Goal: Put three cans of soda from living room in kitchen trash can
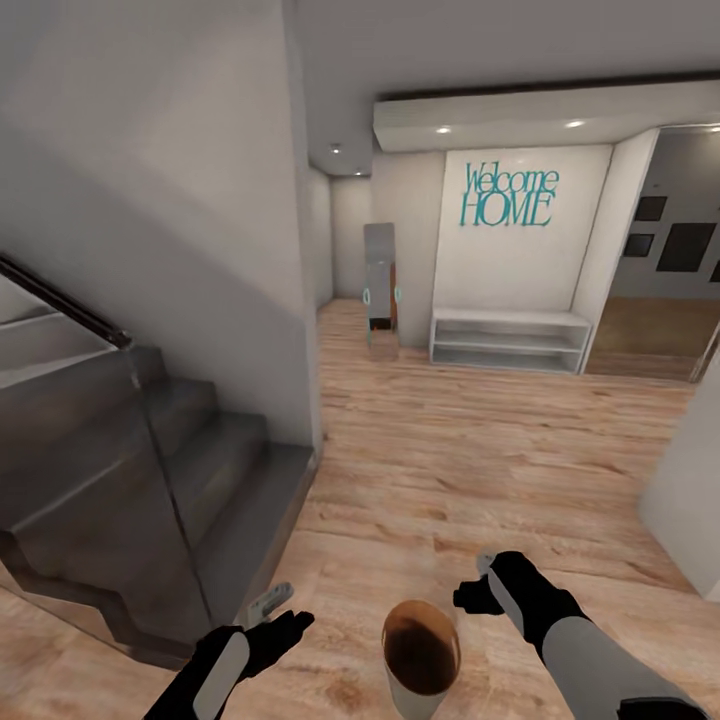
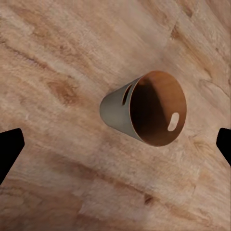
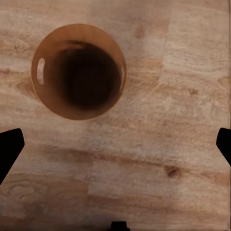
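- Between the two arms, low in the head view, the trash can [image 1: 421, 655] stands upright on the wood floor [image 1: 480, 450], mouth up, long axis vertical.
- Right gripper [image 1: 480, 590] hangs just beside its rim, seemingly nearer than the left gripper [image 1: 275, 622].
- Both grippers empty; fingertips [image 3: 9, 149] spread wide in both wrist views.
- No soda cans in sight; stairs [image 1: 150, 470] lie left.

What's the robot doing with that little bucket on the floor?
Nothing is being held right now. The trash can stands upright on the wooden floor in a hallway, between the robot's two arms. The left gripper and right gripper hover open on either side of it. The can looks empty inside.
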Tool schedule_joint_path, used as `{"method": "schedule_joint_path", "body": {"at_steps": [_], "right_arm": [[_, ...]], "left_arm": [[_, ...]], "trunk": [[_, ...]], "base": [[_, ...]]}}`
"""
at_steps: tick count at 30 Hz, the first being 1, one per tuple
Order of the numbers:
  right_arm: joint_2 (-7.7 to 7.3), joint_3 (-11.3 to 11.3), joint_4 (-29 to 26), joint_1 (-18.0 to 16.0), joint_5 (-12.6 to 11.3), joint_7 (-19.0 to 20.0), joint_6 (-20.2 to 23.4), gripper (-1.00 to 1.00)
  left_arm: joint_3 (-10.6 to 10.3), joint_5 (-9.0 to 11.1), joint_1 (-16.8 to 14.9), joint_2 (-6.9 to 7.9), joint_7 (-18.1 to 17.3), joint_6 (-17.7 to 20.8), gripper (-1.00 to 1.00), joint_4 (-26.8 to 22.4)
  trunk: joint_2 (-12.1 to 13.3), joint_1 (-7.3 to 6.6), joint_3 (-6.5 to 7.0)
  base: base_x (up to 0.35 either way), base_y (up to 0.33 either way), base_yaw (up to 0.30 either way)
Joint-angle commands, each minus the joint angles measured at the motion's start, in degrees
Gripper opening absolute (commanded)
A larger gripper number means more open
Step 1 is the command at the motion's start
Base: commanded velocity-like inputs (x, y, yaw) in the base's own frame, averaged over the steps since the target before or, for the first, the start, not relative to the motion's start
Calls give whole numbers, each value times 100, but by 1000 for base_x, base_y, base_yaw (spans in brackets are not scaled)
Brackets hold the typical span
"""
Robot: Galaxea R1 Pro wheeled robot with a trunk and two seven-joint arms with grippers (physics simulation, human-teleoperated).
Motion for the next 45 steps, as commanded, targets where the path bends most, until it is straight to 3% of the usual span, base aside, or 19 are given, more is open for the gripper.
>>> {"method": "schedule_joint_path", "body": {"at_steps": [1, 2, 3, 6, 11, 19, 22, 23, 25, 28, 32, 34, 35, 36, 39, 45], "right_arm": [[34, -1, 56, 0, -4, -128, 2, 100], [45, -2, 75, 0, -6, -174, 2, 100], [75, -3, 127, 0, -15, -296, 4, 100], [86, -3, 144, 0, -15, -325, 4, 100], [174, -4, 289, 0, -19, -364, 0, 100], [193, -75, 374, -120, -80, -377, -4, 100], [173, -361, 415, -237, -254, -386, -4, 100], [165, -598, 437, -280, -338, -432, -4, 100], [166, -737, 448, -300, -385, -509, -6, 100], [182, -835, 459, -311, -413, -587, -108, 100], [160, -861, 460, -320, -422, -615, -258, 100], [140, -869, 456, -327, -429, -621, -293, 100], [135, -872, 455, -331, -428, -625, -314, 100], [135, -873, 455, -333, -428, -625, -322, 100], [133, -875, 457, -334, -427, -624, -325, 100], [146, -874, 459, -334, -427, -628, -329, 100]], "left_arm": [[-53, -28, -2, -34, 179, 16, 100, -39], [-68, -30, -3, -61, 306, 24, 100, -65], [-73, 87, -4, -174, 1086, 46, 100, -264], [-90, 240, -5, -201, 1353, 126, 100, -399], [-101, 434, -5, -233, 1601, 607, 100, -599], [-85, 480, -5, -243, 1639, 729, 100, -647], [-69, 599, -5, -224, 1655, 754, 100, -647], [-68, 759, -7, -194, 1642, 765, 100, -643], [-74, 860, -10, -177, 1627, 771, 100, -621], [-81, 949, -55, -173, 1403, 798, 100, -612], [-131, 964, -211, -286, 1274, 916, 100, -607], [-65, 983, -304, -271, 1265, 947, 100, -533], [228, 990, -429, -175, 1273, 965, 100, -421], [382, 975, -580, -89, 1263, 962, 100, -210], [446, 937, -772, -40, 1243, 908, 100, 93], [266, 543, -985, -14, 1132, 412, 100, 820]], "trunk": [[0, 0, 0], [0, 0, 0], [0, 0, 0], [-80, 44, -36], [-281, 154, -126], [-602, 329, -269], [-722, 395, -323], [-762, 417, -341], [-842, 461, -377], [-963, 527, -431], [-1123, 615, -503], [-1203, 659, -538], [-1243, 681, -556], [-1283, 703, -574], [-1404, 769, -628], [-1644, 901, -736]], "base": [[104, -4, 0], [83, -4, 0], [27, -1, 0], [18, -1, 0], [5, 0, 0], [0, 0, 0], [0, 0, 0], [0, 0, 0], [0, 0, 0], [0, 0, 0], [0, 0, 0], [0, 0, 0], [0, 0, 0], [0, 0, 0], [0, 0, 0], [0, 0, 0]]}}
